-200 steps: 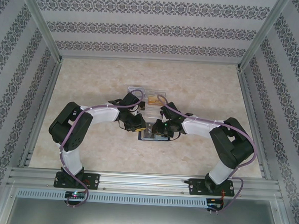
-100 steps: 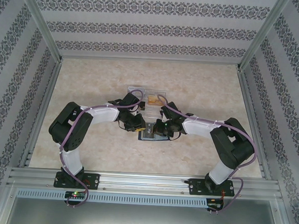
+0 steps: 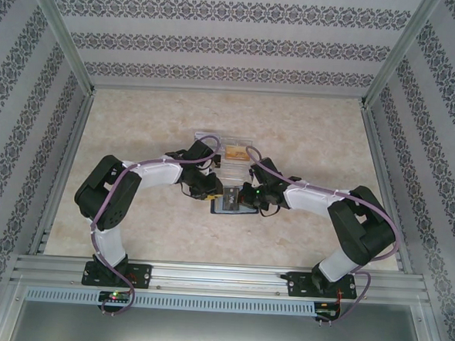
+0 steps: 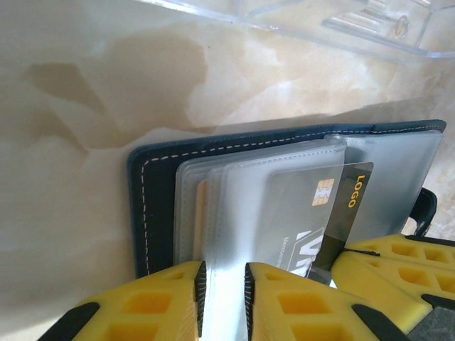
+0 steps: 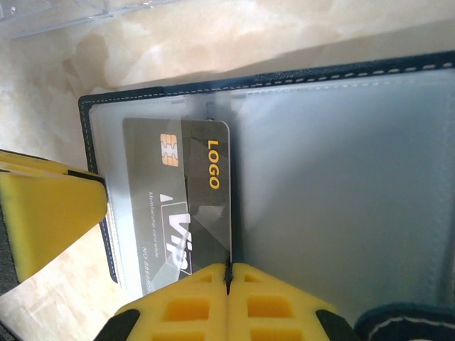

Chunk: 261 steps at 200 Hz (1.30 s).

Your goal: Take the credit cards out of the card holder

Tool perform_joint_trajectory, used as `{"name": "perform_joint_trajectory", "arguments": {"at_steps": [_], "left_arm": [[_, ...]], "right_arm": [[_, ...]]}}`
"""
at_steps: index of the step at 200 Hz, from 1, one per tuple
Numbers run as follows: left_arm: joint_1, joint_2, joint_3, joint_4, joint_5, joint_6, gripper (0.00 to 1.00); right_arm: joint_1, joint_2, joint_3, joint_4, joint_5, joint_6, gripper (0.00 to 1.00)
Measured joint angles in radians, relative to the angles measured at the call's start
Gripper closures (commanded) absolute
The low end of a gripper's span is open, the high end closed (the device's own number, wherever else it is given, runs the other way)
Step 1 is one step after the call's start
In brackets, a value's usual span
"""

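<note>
The holder lies open on the desk. The left fingers are apparently closing on a clear sleeve to steady it; the right fingers, closed on the half-out card, can pull.

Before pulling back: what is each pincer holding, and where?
Right pincer pinches the grey card by its lower edge; left pincer is still closing on a clear sleeve of the card holder.

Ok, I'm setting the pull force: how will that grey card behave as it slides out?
The grey card looks stiff, flat with straight edges, so it probably won't bend. Its glossy face may slip in the right tool, shut on its edge. The frosted sleeves look floppy and could drag along.
</note>
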Motion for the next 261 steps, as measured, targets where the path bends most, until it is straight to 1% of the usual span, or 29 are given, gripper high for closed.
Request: {"name": "perform_joint_trajectory", "arguments": {"at_steps": [24, 67, 92, 121, 176, 243, 261], "left_arm": [[0.000, -0.020, 0.004, -0.022, -0.004, 0.011, 0.81], [-0.011, -0.041, 0.016, -0.023, 0.011, 0.017, 0.82], [-0.034, -0.011, 0.040, -0.027, 0.018, 0.017, 0.82], [-0.044, 0.028, 0.058, -0.042, 0.006, 0.018, 0.83], [-0.044, 0.037, 0.058, -0.065, -0.019, 0.021, 0.85], [-0.044, 0.045, 0.053, -0.061, -0.019, 0.024, 0.87], [-0.043, 0.045, 0.049, -0.055, -0.019, 0.024, 0.87]], "right_arm": [[0.000, 0.000, 0.000, 0.000, 0.004, 0.000, 0.94], [0.000, 0.000, -0.004, 0.004, 0.005, 0.004, 0.85], [0.000, 0.000, -0.005, 0.008, 0.005, 0.013, 0.78], [-0.003, 0.005, -0.005, 0.017, 0.004, 0.020, 0.75], [-0.007, 0.029, -0.005, 0.034, 0.001, 0.024, 0.73], [-0.031, 0.050, -0.024, 0.115, -0.073, 0.035, 0.74], [-0.033, 0.051, -0.034, 0.135, -0.088, 0.036, 0.76]]}}
